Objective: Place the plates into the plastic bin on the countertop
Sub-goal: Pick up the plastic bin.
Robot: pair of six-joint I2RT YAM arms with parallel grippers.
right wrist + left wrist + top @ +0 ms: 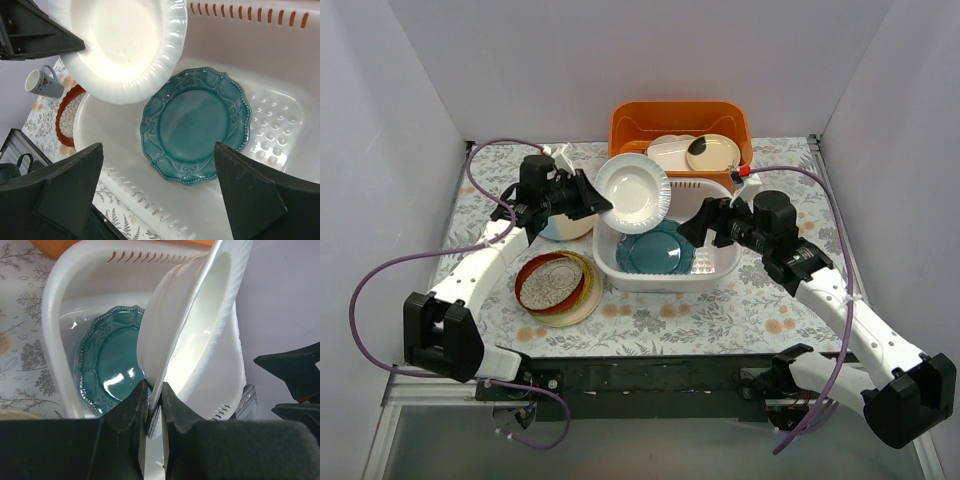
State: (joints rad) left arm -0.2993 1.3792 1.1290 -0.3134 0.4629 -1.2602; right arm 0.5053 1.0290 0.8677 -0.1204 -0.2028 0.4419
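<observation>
Red-rimmed over yellow over a wider cream one, three plates (pixel 556 284) sit stacked on the cloth (pixel 760 300) at the left, just beside the bin (pixel 665 284) and not yet in it. They look like the next ones to go.

Above and behind them the left gripper (pixel 603 207) has its jaws pressed together on the rim of a white plate (pixel 633 192). The left wrist view shows the two fingers (pixel 131 410) pinching that thin fluted edge with almost no gap. An edge grip is probably the only one a narrow gripper can get on a wide, shallow plate, and it explains the tilt: the plate hangs nearly on edge, its hollow facing the right arm. It is in the air over the bin's back left corner, touching nothing else that I can see.

The bin itself stands mid-table, white with slotted walls. A teal plate (pixel 654 252) lies flat on its floor — one plate already delivered. The white one is poised to follow, but the step in hand seems to be bringing it to the open right gripper. A steep drop could let it strike the teal plate or come to rest leaning on the wall.

Behind the bin is an orange basket (pixel 630 125) with more crockery in it.

On the right, the right gripper (pixel 700 222) hovers over the bin's right end with its jaws spread wide and nothing between them — likely waiting to take the plate by its rim.
</observation>
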